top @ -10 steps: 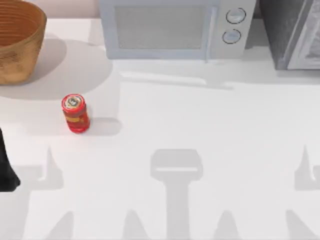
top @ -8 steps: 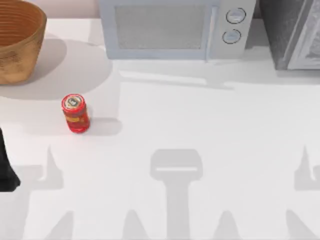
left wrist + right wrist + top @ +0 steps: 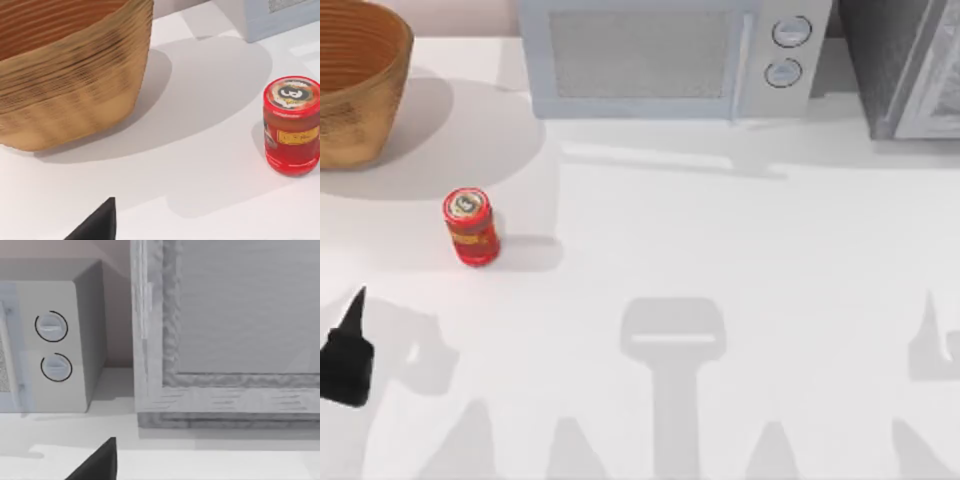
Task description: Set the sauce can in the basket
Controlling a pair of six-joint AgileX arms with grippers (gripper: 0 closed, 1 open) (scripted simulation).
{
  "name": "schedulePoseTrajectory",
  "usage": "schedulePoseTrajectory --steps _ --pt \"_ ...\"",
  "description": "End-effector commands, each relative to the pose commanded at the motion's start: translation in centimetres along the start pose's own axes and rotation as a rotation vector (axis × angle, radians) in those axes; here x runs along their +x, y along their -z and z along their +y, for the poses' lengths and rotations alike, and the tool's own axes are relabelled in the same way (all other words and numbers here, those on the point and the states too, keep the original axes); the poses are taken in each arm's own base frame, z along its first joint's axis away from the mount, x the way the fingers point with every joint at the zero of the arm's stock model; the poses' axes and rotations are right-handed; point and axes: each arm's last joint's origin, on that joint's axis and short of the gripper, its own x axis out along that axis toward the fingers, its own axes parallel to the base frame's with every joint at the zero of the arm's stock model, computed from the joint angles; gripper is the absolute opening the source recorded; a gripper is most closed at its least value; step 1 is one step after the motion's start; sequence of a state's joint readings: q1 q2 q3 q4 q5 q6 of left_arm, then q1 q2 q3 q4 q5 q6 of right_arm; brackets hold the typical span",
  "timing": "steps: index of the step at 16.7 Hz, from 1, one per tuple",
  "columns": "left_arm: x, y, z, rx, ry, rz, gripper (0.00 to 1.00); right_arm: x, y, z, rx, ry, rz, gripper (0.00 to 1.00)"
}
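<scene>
Left end effector (image 3: 348, 345) sat at the lower left of the top view, a dark shape with one pointed finger aimed up the frame; whether its fingers were apart or together I could not tell. One dark fingertip (image 3: 97, 225) also showed at the bottom edge of the left wrist view. It held nothing and was well apart from the can (image 3: 470, 226).

That can stood upright on the white worktop (image 3: 720, 250), in the left part of the top view, above and to the right of the end effector. Risk, as I judged it, lay in the approach: a finger coming in low or off-centre could knock the narrow can over and send it rolling, and a grip too near the top rim could let it tip or slip during the lift.

Farther up, the basket (image 3: 355, 85) sat in the upper left corner, partly cut by the frame edge. Its ribbed inside, as far as visible, held nothing. Its wall stood tall, so a carry kept too low could clip the rim.

A microwave (image 3: 665, 55) stood along the top edge. The right end effector showed a dark fingertip (image 3: 97, 462) in its own wrist view; its state was unclear too.
</scene>
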State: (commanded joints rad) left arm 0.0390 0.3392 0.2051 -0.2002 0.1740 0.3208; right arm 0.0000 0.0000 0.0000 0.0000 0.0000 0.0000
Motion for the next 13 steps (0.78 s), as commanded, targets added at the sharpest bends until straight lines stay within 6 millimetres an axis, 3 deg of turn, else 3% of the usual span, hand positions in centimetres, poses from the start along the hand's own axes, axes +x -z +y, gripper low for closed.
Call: schedulePoseTrajectory --steps 6,10,13 --pt "4.1 -3.3 2.2 0.303 0.468 0.305 1.0 0.0 0.0 0.0 0.0 0.0 0.0 1.0" --pt "9.5 -3.8 4.6 0.375 0.872 0.333 1.0 0.0 0.0 0.0 0.0 0.0 0.0 1.0" --pt "14.2 -2.5 6.4 0.335 1.126 0.235 1.0 0.0 0.0 0.0 0.0 0.0 0.0 1.0"
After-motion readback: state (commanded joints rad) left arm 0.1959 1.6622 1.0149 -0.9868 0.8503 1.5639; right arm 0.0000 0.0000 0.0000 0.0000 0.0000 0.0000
